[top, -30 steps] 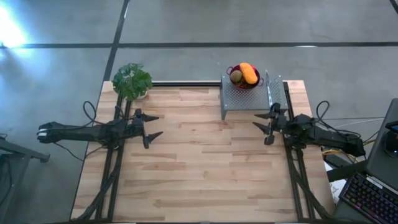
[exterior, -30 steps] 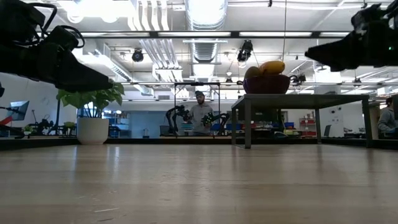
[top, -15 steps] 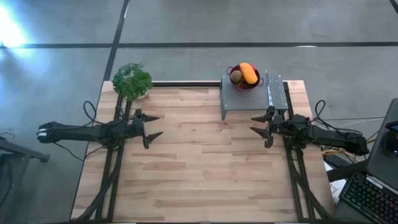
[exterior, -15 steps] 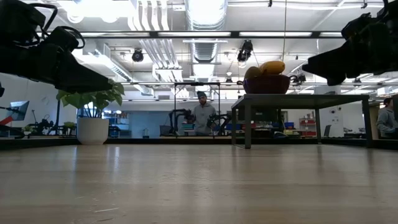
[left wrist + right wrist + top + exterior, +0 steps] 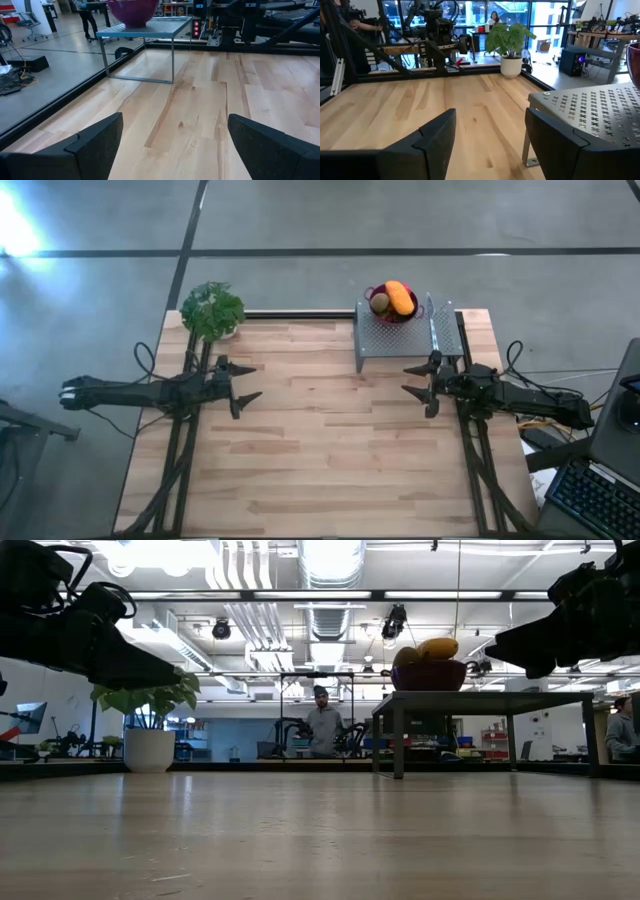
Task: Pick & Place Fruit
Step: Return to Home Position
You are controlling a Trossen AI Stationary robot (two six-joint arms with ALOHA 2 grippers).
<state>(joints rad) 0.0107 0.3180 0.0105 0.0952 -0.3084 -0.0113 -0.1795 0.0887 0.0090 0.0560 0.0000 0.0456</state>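
- One broad wooden table (image 5: 330,450) lies under me with its middle bare, which I read as the sorting being over: no loose fruit shows anywhere on the boards.
- My left pincer (image 5: 256,381) hovers over the table's left side. It is released, spread wide and grasping nothing, and my wrist view shows only planks between its fingers (image 5: 95,142).
- My right pincer (image 5: 405,380) mirrors it on the right, just in front of the shelf. It too is let go and empty, pulled clear so nothing gets bumped. I'd call this my parked pose.
- The perforated metal shelf (image 5: 395,340) stands at the far right edge on its legs, lifting the goods off the work surface.
- The green plant (image 5: 212,310) sits at the far left corner, well apart from everything, and it's not my business.
- The violet bowl (image 5: 396,312) rests on the shelf's back edge.
- The fruit is in that bowl, where an oblong orange piece (image 5: 400,297) lies heaped beside a brown kiwi (image 5: 380,303).
- The slim pale knife (image 5: 433,328) lies along the shelf's right side, apart from the bowl.
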